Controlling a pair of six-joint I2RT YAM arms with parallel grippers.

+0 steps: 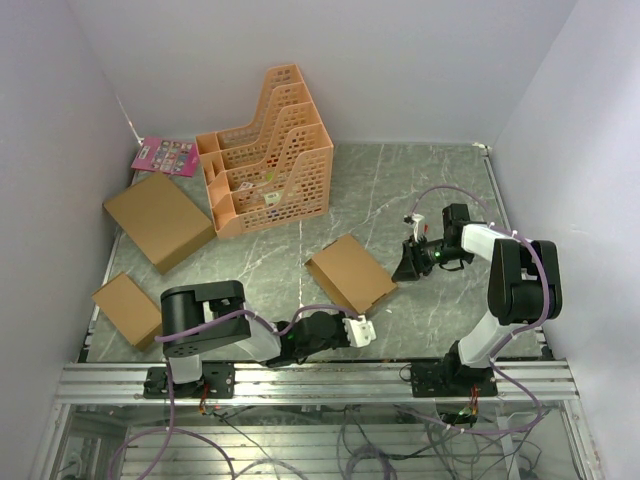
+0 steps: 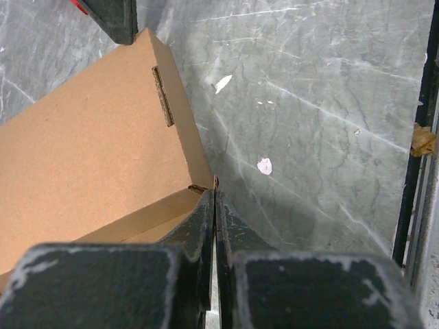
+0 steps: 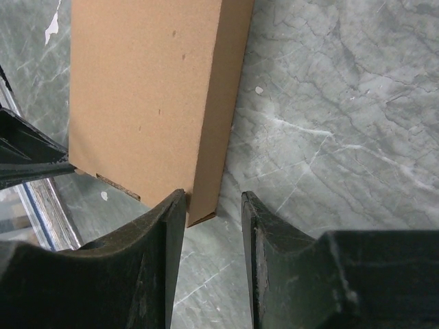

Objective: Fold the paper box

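Note:
The paper box (image 1: 350,272) lies folded up flat and shallow on the grey marble table, mid-table. My left gripper (image 1: 360,322) is shut, its tips meeting at the box's near corner (image 2: 216,195); the brown box top (image 2: 89,157) fills the left of that view. My right gripper (image 1: 408,263) stands at the box's far right corner. Its jaws are open (image 3: 212,205), and the corner of the box (image 3: 144,96) pokes just between them, close to the left finger (image 3: 171,226) and clear of the right one.
An orange file organiser (image 1: 268,150) stands at the back. A larger flat brown box (image 1: 160,220) and a smaller brown box (image 1: 127,308) lie at the left, a pink sheet (image 1: 165,155) behind them. A metal rail (image 1: 320,380) runs along the near edge.

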